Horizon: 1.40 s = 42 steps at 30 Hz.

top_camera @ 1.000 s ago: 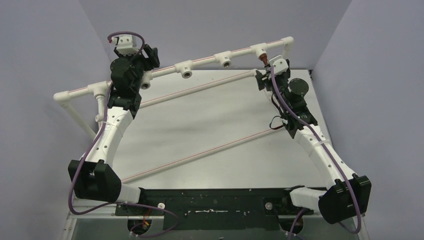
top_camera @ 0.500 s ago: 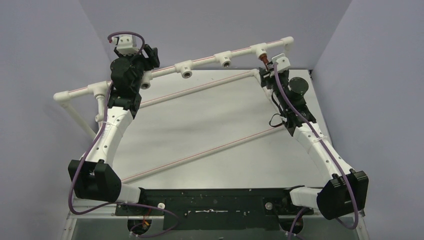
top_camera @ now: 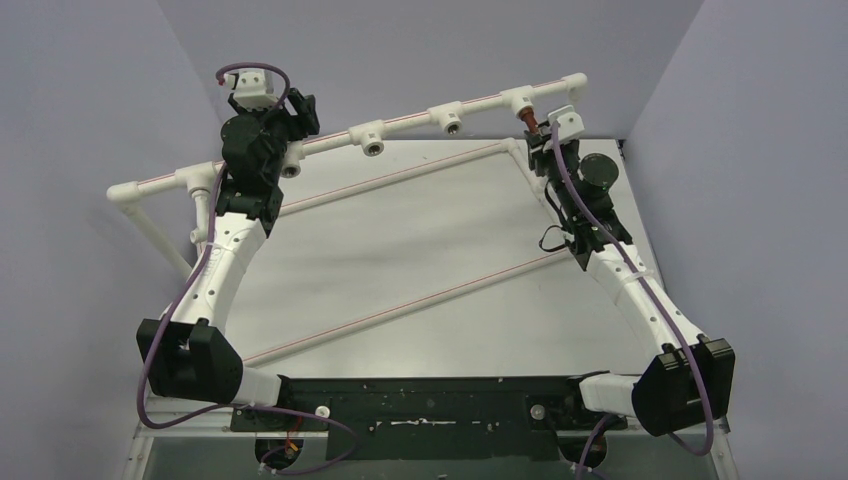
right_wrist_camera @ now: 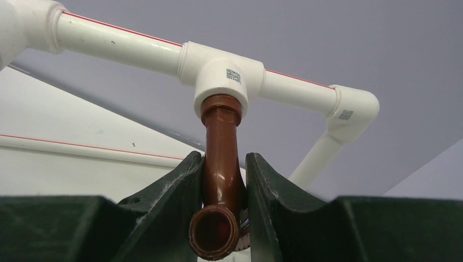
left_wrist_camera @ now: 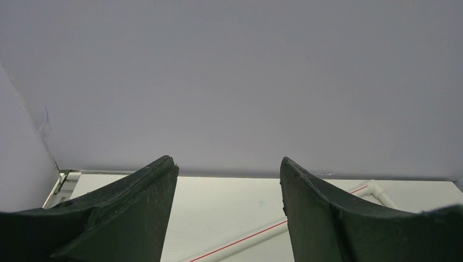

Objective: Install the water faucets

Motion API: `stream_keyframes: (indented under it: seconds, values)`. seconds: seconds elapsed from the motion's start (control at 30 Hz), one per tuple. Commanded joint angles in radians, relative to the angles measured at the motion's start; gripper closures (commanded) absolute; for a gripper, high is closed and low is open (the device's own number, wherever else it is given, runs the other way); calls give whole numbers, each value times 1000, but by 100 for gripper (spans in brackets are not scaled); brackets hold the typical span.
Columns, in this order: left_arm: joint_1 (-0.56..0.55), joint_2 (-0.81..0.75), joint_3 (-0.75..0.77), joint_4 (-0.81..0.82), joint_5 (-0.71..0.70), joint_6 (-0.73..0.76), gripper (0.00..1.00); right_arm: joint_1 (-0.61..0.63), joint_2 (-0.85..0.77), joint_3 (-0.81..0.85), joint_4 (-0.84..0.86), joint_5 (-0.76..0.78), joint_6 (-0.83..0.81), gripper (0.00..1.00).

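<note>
the right wrist view gives what the overhead view cannot: the right gripper (right_wrist_camera: pixel 223 166) pinches the brown faucet (right_wrist_camera: pixel 221 147), one dark finger (right_wrist_camera: pixel 174 188) pressed to each side of its stem. the faucet's upper end sits in the mouth of a white tee socket (right_wrist_camera: pixel 221 82) on the raised rail, and its open round end faces the camera. from above, that faucet is only a small brown speck under the rail, at the far right corner of the desk (top_camera: pixel 420 250).

the left wrist view shows the left gripper (left_wrist_camera: pixel 229 169) spread wide with nothing between its fingers, looking at the grey wall and a red-striped pipe (left_wrist_camera: pixel 256 234) lying on the desk. only the overhead view places it, high at the far left by the rail.

counted from above: two arms, one faucet, and one raised rail (top_camera: pixel 410 117). the rail carries four forward-facing sockets: one filled by the faucet, two clearly open (top_camera: pixel 372 141), and one partly behind the left gripper. two long striped pipes lie slantwise across the desk.
</note>
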Motion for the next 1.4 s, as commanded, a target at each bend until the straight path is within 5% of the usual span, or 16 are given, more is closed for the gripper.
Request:
stream_keyframes:
  seconds: [0.0, 0.43, 0.87, 1.13, 1.37]
  values:
    - [6, 88, -71, -233, 29, 19, 34, -7, 9, 1, 87, 9, 169, 100]
    - [8, 81, -71, -233, 34, 18, 34, -9, 4, -53, 177, 26, 678, 100]
    - [9, 80, -71, -231, 36, 16, 34, -6, -21, -45, 125, 1, 592, 100]
    - [9, 83, -71, -231, 36, 16, 34, -7, -58, -43, 103, -27, 393, 40]
    - [8, 85, -71, -231, 37, 16, 34, -6, -44, -36, 76, -7, 231, 32]
